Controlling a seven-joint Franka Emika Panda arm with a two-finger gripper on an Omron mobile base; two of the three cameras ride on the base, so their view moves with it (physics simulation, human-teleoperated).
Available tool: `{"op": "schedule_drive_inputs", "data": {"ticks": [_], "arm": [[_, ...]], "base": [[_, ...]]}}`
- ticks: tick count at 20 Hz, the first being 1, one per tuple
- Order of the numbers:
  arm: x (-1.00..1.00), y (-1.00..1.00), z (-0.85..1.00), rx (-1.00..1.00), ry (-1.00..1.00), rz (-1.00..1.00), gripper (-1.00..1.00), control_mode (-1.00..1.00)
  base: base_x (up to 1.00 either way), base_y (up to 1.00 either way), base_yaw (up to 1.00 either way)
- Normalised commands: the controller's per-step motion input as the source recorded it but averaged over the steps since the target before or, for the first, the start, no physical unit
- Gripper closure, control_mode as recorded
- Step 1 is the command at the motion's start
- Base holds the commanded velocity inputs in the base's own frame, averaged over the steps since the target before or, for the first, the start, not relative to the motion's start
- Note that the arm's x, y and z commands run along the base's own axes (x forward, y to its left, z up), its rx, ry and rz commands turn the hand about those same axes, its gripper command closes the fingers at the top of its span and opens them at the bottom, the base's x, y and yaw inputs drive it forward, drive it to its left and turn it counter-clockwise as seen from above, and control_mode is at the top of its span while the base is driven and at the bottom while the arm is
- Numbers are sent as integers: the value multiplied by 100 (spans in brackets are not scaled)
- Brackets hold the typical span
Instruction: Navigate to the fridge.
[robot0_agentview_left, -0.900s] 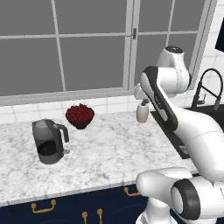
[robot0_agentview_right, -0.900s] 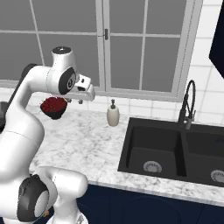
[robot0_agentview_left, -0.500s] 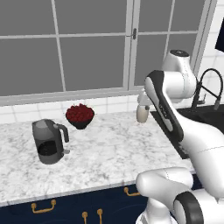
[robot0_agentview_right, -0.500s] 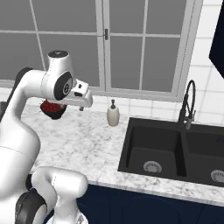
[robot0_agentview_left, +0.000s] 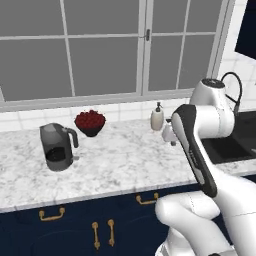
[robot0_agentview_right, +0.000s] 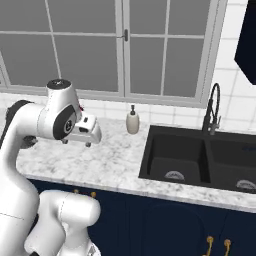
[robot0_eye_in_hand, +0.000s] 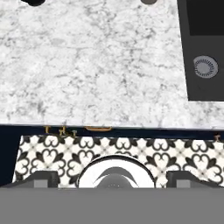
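Note:
The fridge is out of view. I face a marble counter (robot0_agentview_left: 120, 160) under a large window (robot0_agentview_left: 100, 45). My gripper (robot0_agentview_right: 77, 142) hangs over the counter with its fingers pointing down, left of the sink. From the left base camera the gripper (robot0_agentview_left: 170, 137) sits just right of the soap dispenser. In the hand view the gripper (robot0_eye_in_hand: 113, 179) is open, its fingertips (robot0_eye_in_hand: 41, 178) wide apart with nothing between them, looking down at the counter's front edge.
A dark kettle (robot0_agentview_left: 57, 147), a bowl of red fruit (robot0_agentview_left: 90, 121) and a soap dispenser (robot0_agentview_right: 132, 120) stand on the counter. A black double sink (robot0_agentview_right: 200, 157) with a faucet (robot0_agentview_right: 212, 107) lies to the right. Navy cabinets with gold handles (robot0_agentview_left: 100, 225) run below, above patterned floor (robot0_eye_in_hand: 65, 153).
The whole picture has shifted: the base has backed off from the counter, so more cabinet front shows. The arm has drawn its hand in closer to the base.

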Motion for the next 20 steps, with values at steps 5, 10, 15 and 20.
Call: {"op": "schedule_drive_inputs", "data": {"ticks": [5, 10, 15, 20], "arm": [[0, 0, 0, 0, 0, 0, -100, 100], [0, 0, 0, 0, 0, 0, -100, 100], [0, 0, 0, 0, 0, 0, -100, 100], [0, 0, 0, 0, 0, 0, -100, 100]], "base": [[-50, -21, -13], [-17, -46, -47], [-2, -46, -71], [0, -30, -77]]}}
